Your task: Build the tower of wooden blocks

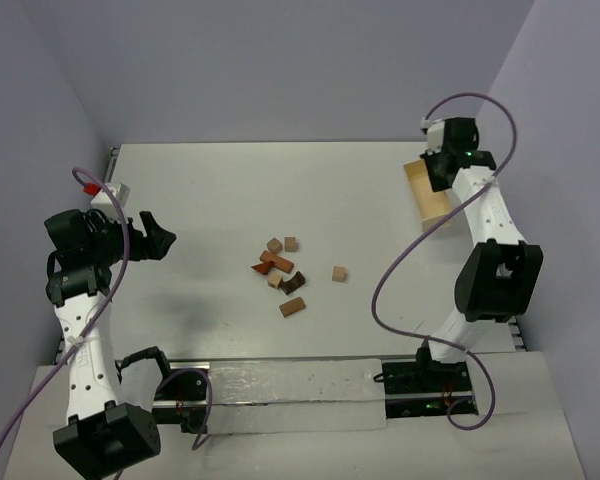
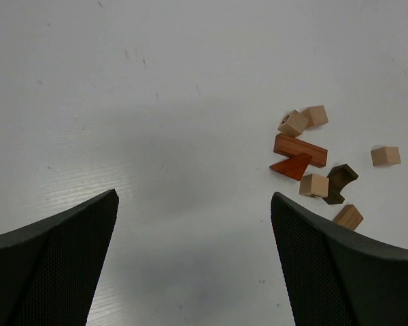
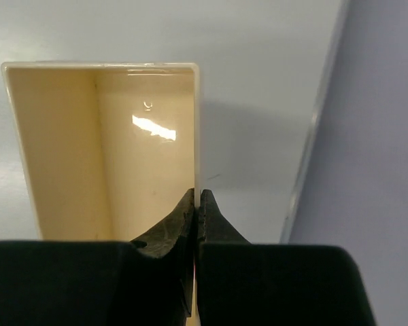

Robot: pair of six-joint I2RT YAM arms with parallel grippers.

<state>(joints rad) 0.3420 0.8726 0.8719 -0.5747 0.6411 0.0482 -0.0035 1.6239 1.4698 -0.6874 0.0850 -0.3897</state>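
Wood blocks (image 1: 283, 272) lie loose on the table (image 1: 200, 190) around mid-table, and no tower is stacked yet. Two tan cubes (image 2: 304, 120) sit touching on the far side of the cluster. The reddish bar (image 2: 300, 149) and reddish wedge (image 2: 292, 166) are touching. The dark arch (image 2: 340, 182) is next, with another tan cube against it. The tan bar (image 1: 292, 307) is closest to the near edge. The lone tan cube (image 1: 338, 273) sits apart, toward the right edge.

The left pincer (image 2: 194, 197) is near the left edge, above the table. Its jaws are spread wide with nothing between them, and it faces the blocks.

The right pincer (image 3: 197, 198) is at the far right corner. It is clamped on one thin side wall of the pale open box (image 3: 61, 156).
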